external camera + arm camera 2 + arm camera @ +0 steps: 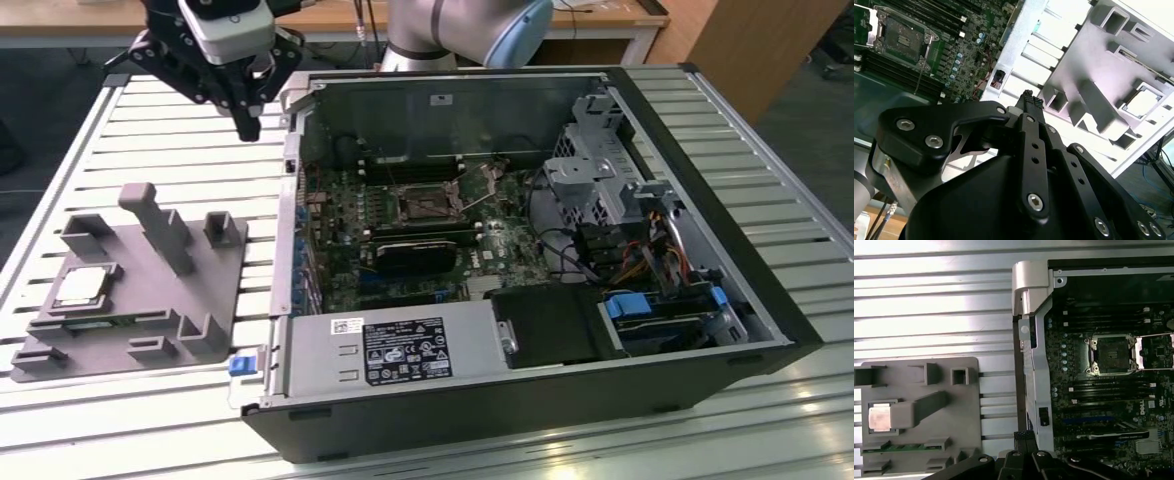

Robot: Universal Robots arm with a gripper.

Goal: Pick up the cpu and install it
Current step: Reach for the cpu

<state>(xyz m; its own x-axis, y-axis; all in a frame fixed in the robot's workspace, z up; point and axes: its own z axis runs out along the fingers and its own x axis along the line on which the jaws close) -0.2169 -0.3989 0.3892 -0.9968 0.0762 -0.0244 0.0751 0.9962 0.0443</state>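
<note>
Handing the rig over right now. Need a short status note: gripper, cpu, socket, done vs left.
Gripper: shut and holding nothing. It hangs above the slatted table, just outside the computer case, on the exterior view's left of it.
Cpu: lying flat in its pocket on the grey fixture, apart from the gripper.
Socket: on the motherboard inside the case, with its frame swung open and no chip in it.
Done: nothing yet.
Left: the cpu is not yet picked up and not yet in the socket.
</note>
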